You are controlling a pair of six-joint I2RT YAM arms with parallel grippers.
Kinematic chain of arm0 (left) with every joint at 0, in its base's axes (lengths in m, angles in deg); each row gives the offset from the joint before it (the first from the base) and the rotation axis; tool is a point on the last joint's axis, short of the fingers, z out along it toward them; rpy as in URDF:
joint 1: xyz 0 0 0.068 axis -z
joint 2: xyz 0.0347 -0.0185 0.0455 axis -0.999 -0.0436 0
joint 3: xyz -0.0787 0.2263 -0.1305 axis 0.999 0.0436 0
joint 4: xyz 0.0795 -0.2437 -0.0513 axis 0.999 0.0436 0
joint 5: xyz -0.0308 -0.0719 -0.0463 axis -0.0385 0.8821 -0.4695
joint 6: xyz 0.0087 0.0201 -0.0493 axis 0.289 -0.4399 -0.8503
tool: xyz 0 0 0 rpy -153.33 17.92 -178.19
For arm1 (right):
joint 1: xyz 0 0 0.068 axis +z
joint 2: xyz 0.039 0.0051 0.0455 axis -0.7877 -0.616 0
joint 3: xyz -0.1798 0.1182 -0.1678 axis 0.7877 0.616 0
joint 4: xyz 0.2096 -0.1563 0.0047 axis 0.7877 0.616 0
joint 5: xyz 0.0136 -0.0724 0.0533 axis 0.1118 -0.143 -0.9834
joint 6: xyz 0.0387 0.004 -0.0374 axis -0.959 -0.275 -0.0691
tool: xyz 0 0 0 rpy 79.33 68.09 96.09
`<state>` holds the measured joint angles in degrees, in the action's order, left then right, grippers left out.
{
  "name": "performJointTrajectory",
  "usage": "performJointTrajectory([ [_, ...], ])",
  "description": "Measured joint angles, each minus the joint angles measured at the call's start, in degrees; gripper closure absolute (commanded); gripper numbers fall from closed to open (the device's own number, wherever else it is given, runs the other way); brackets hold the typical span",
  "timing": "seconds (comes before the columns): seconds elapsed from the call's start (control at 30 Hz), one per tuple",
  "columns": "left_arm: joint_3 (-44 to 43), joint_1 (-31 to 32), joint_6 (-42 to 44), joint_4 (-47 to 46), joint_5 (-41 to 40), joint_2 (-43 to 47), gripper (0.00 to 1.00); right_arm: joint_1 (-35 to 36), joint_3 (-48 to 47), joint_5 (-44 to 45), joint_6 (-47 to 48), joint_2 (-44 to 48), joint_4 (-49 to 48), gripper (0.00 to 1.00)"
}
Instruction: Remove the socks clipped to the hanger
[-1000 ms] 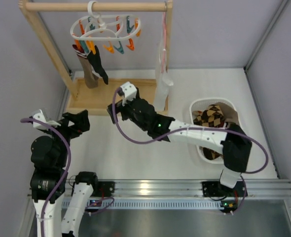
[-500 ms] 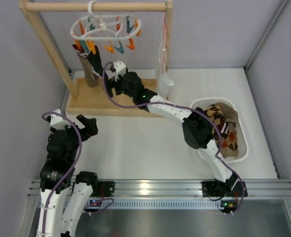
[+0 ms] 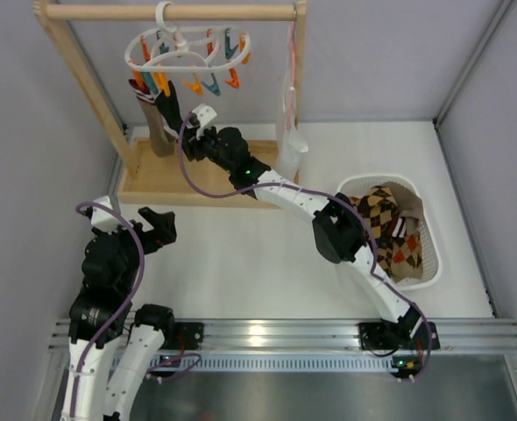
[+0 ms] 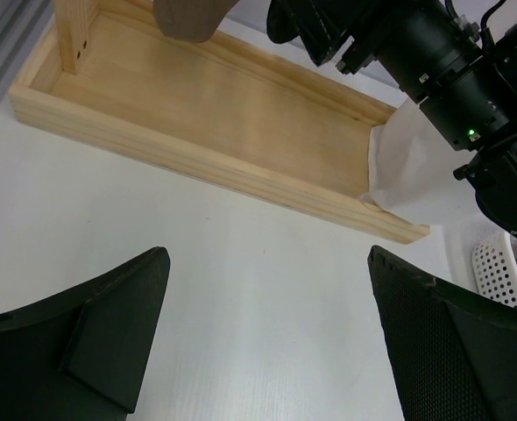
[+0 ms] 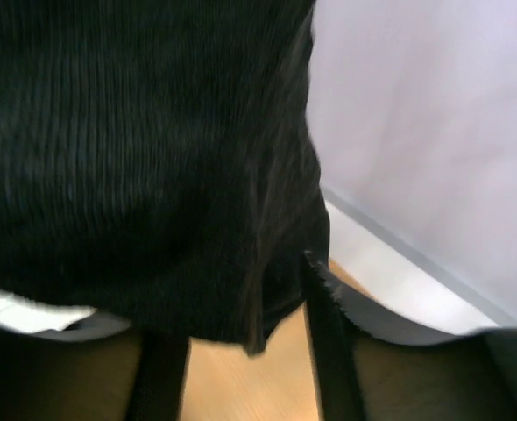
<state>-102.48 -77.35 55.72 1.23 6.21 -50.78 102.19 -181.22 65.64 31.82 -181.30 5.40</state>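
Note:
The white ring hanger [image 3: 188,48] with orange and teal clips hangs from the wooden rail. Clipped at its left side are a brown sock [image 3: 159,132] and a black sock [image 3: 173,112]. My right gripper [image 3: 191,140] reaches up to the black sock's lower end. In the right wrist view the black sock [image 5: 145,158] fills the upper frame, its hem hanging between my half-closed fingers [image 5: 329,351], with a gap still showing. My left gripper [image 3: 158,226] hovers open over the bare table [image 4: 267,333]. The brown sock's toe [image 4: 188,16] shows at the top of the left wrist view.
A white basket [image 3: 421,263] at the right holds diamond-checked socks [image 3: 383,210]. A white cloth with a pink strap [image 3: 290,140] hangs from the rail's right post. The wooden frame's base tray [image 4: 223,96] lies under the hanger, and the right arm [image 4: 416,53] stretches over it.
The right arm has swung from mid-table up to the hanging black sock, and its jaws have narrowed around the sock's end. The left arm came down a little and stays open.

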Motion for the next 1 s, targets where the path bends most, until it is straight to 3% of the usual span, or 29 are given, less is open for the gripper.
performJointTrajectory([
  [0.07,0.00,0.04,0.00,-0.02,0.09,0.00,0.02,0.00,-2.40,0.44,0.63,-1.38,-1.62,0.63],
  [0.17,0.00,0.04,0.00,0.00,0.17,0.00,0.02,-0.02,-4.68,0.76,0.94,-2.69,-2.93,0.80],
  [0.2,0.02,0.04,0.00,0.00,0.17,0.00,0.02,-0.02,-4.87,0.87,0.98,-2.78,-3.15,0.92],
  [0.27,0.02,0.04,0.00,0.00,0.15,0.00,0.02,-0.02,-4.55,0.94,1.18,-2.78,-4.28,1.00],
  [0.43,0.00,0.04,-0.04,0.00,-0.04,-0.31,0.02,0.28,10.67,1.14,0.98,3.85,-10.84,1.00],
  [0.63,-3.02,0.04,-1.64,0.68,-0.22,-4.57,0.02,1.99,34.16,1.84,0.52,20.74,-17.25,1.00],
  [0.8,-15.52,0.04,-1.70,0.94,1.90,-13.81,0.02,3.30,44.54,1.68,-1.92,35.10,-20.94,1.00],
  [1.0,-34.51,0.09,-2.27,0.37,2.51,-26.91,0.02,3.43,53.83,0.74,-4.50,45.53,-22.45,1.00],
])
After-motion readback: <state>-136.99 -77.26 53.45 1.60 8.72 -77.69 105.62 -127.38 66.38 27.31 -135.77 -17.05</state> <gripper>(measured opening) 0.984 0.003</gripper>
